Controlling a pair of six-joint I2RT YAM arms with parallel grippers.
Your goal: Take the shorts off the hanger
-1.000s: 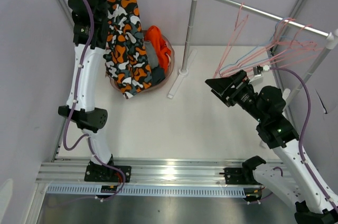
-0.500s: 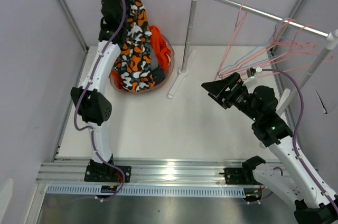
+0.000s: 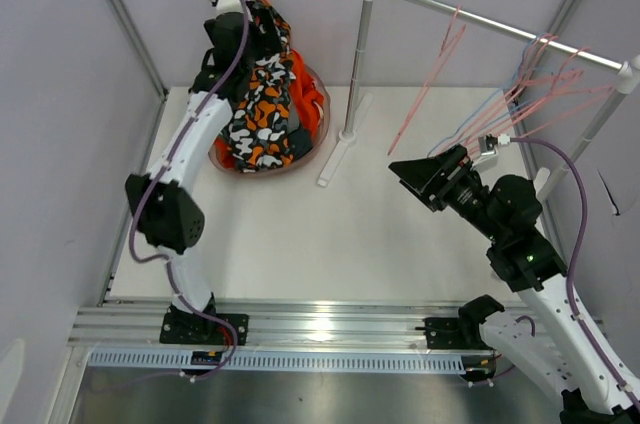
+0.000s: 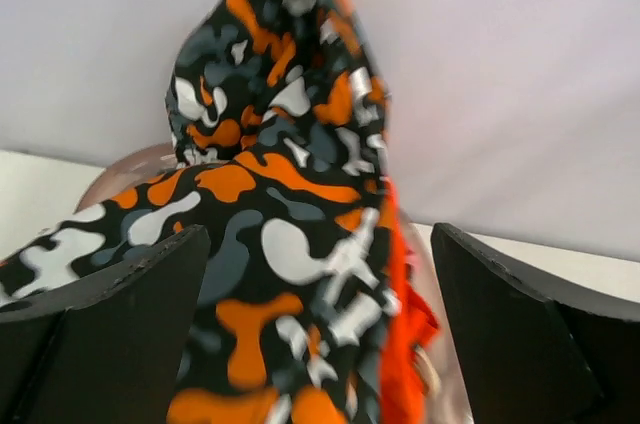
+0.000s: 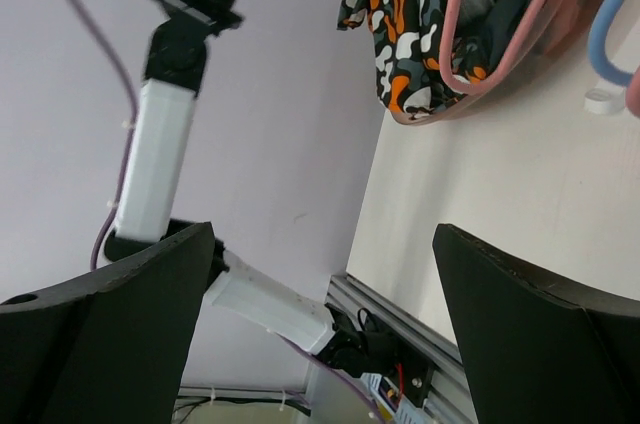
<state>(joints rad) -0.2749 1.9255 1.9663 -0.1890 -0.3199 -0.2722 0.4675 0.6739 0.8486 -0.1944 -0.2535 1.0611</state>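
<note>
Orange-black-white blotched shorts (image 3: pixel 262 109) lie heaped in the basket (image 3: pixel 322 104) just ahead of the left claw (image 4: pixel 320 232), whose fingers are spread wide and grip nothing. The right claw (image 5: pixel 323 229) is likewise spread and empty. The hangers (image 3: pixel 480 109) beside it look bare, so removal seems finished.

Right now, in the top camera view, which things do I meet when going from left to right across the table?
patterned shorts → left rack post → right gripper → right rack post
</note>
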